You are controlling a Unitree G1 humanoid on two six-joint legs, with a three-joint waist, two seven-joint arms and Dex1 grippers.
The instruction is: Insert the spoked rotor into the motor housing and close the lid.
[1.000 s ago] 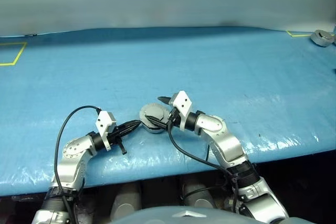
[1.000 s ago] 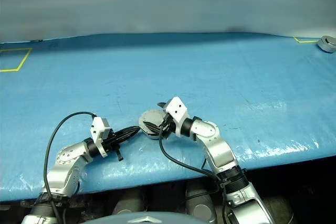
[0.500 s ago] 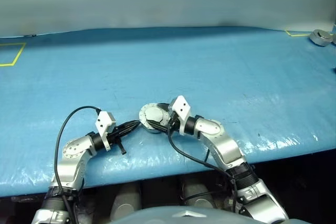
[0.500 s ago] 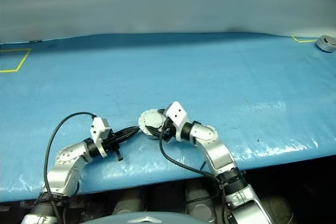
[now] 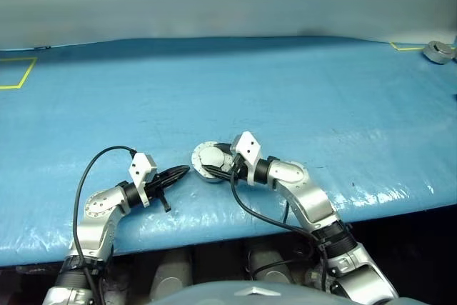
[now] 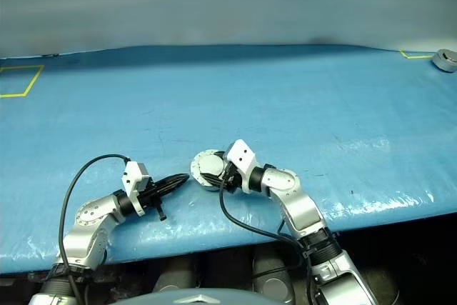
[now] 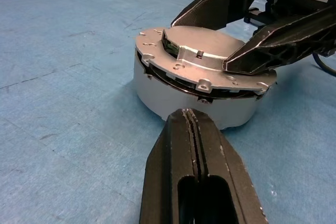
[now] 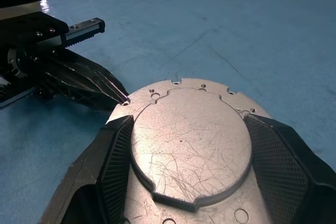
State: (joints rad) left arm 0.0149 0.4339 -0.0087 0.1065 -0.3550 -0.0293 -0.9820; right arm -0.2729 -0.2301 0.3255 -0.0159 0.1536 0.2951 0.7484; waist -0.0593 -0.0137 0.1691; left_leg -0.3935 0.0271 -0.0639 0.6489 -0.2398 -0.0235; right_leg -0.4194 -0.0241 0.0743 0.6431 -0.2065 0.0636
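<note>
On the blue counter (image 5: 300, 83), the left hand (image 5: 180, 171) lies low near the front edge, its two black fingers (image 7: 197, 182) pressed together with nothing between them, the tips just beside the motor housing (image 7: 194, 98), perhaps touching its side wall, though the wrist view leaves that unclear. The housing sits flat on the counter near the front edge, between the two hands. Its lid (image 8: 189, 145) is down, plain silver face up, with a narrow dark gap along the seam. The right hand (image 5: 218, 160) comes in from the right with its fingers (image 8: 278, 150) spread around the lid, one on each side of the raised silver disc. Far off at the counter's right rear corner lies a small grey round part (image 5: 438, 51), beside yellow tape (image 5: 403, 48).
</note>
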